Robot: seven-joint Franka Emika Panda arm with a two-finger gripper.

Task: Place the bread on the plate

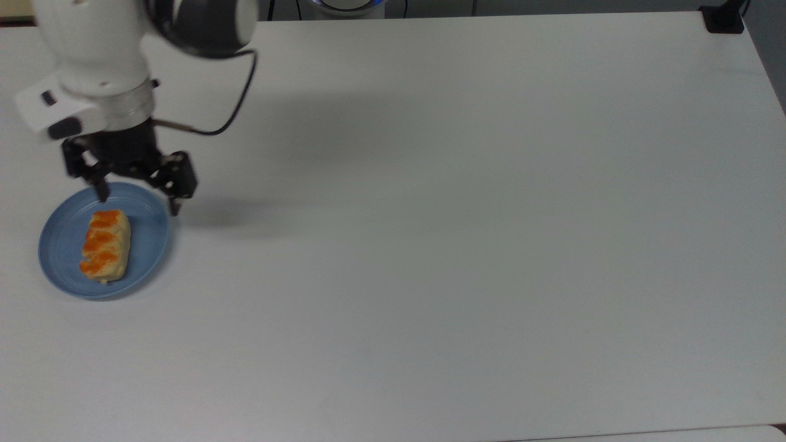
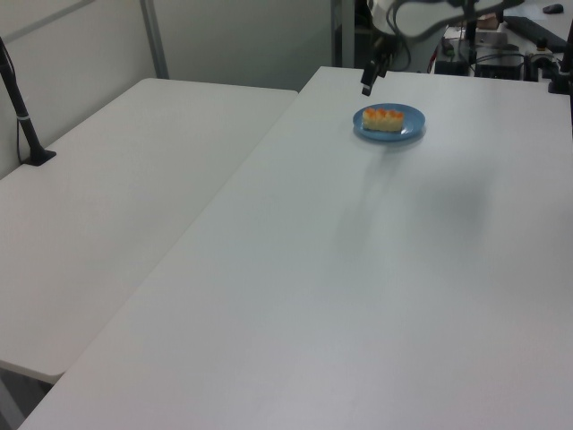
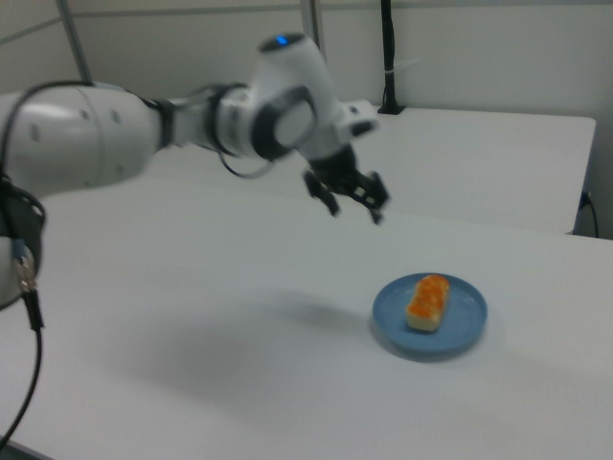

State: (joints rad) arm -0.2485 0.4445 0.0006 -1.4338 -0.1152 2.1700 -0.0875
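The bread (image 1: 105, 245), a pale-tan loaf with orange lumps on top, lies flat on the light-blue plate (image 1: 64, 228) near the top view's left edge. The same bread (image 2: 383, 119) and plate (image 2: 410, 127) show in the left view, and the bread (image 3: 428, 301) rests on the plate (image 3: 469, 326) in the right view. My gripper (image 1: 139, 201) hangs open and empty in the air above the plate's far rim, well clear of the bread. In the right view the gripper (image 3: 353, 211) is raised above and to the left of the plate.
The white table (image 1: 466, 233) stretches wide to the right of the plate in the top view. A black mount (image 1: 723, 19) sits at its far right corner. A second white table (image 2: 125, 179) with a black post (image 2: 21, 116) adjoins it in the left view.
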